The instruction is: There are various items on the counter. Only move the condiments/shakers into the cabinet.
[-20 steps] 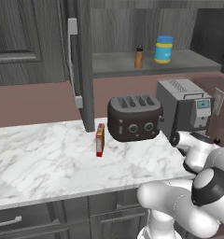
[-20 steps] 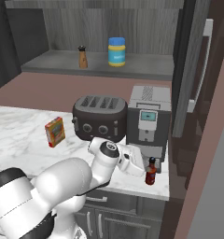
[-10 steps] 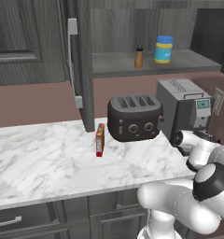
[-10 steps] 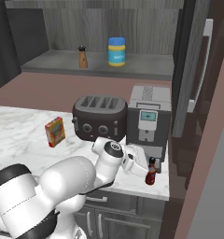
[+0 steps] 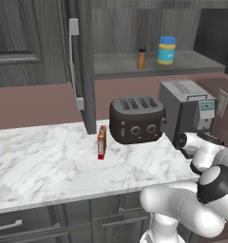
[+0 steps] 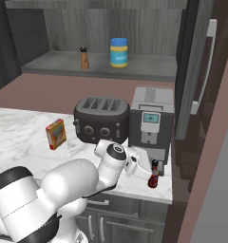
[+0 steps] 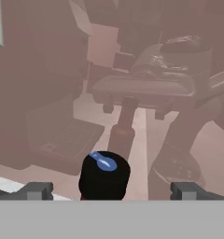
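Observation:
The slim dark red bottle (image 6: 154, 175) stands upright near the counter's (image 6: 21, 137) right end, in front of the coffee machine. My gripper (image 6: 145, 171) is level with it and open. In the hand view the bottle's black cap (image 7: 104, 173) sits between the two widely spread fingertips (image 7: 38, 190), which do not touch it. The brown shaker (image 5: 141, 58) (image 6: 84, 57) and the blue-lidded jar (image 5: 166, 50) (image 6: 118, 52) stand on the cabinet shelf (image 5: 120, 66). Further left on the marble, the red-orange box (image 5: 101, 142) (image 6: 55, 134) stands upright.
A dark toaster (image 5: 136, 118) (image 6: 100, 118) and a grey coffee machine (image 5: 187, 111) (image 6: 150, 121) stand at the back of the counter, close to my hand. The cabinet's tall doors (image 5: 75, 57) (image 6: 201, 71) hang open on both sides. A brown wall closes the counter's right end.
My hand has crept slightly to the right, closer to the dark red bottle. The bottle and the other things have not moved.

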Robot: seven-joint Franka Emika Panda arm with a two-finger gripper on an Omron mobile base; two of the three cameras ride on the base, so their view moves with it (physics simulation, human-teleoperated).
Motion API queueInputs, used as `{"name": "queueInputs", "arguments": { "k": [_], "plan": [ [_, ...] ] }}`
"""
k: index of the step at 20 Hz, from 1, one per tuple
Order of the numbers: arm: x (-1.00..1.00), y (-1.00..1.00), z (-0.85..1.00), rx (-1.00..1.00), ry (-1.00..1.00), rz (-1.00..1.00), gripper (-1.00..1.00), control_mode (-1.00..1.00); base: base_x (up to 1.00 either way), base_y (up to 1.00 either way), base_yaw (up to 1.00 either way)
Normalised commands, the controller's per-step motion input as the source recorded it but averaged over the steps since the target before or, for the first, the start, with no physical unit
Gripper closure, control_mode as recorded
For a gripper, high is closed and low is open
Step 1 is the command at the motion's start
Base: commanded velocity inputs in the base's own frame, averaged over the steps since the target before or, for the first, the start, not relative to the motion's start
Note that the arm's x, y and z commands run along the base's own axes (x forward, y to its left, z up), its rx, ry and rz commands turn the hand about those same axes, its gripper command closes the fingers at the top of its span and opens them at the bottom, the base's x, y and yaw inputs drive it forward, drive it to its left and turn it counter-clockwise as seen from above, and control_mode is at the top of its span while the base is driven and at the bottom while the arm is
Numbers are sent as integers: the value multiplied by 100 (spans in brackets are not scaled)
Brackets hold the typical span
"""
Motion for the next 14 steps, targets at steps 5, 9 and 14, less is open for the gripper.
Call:
{"name": "queueInputs", "arguments": {
  "k": [5, 9, 14],
  "plan": [
    [1, 0, 0, 0, 0, 0, -100, -100, 0, 0, 0],
    [4, -1, 0, 0, 0, 0, -100, -100, 0, 0, 0],
    [2, 0, 0, 0, 0, 0, -100, -100, 0, 0, 0]
  ]
}}
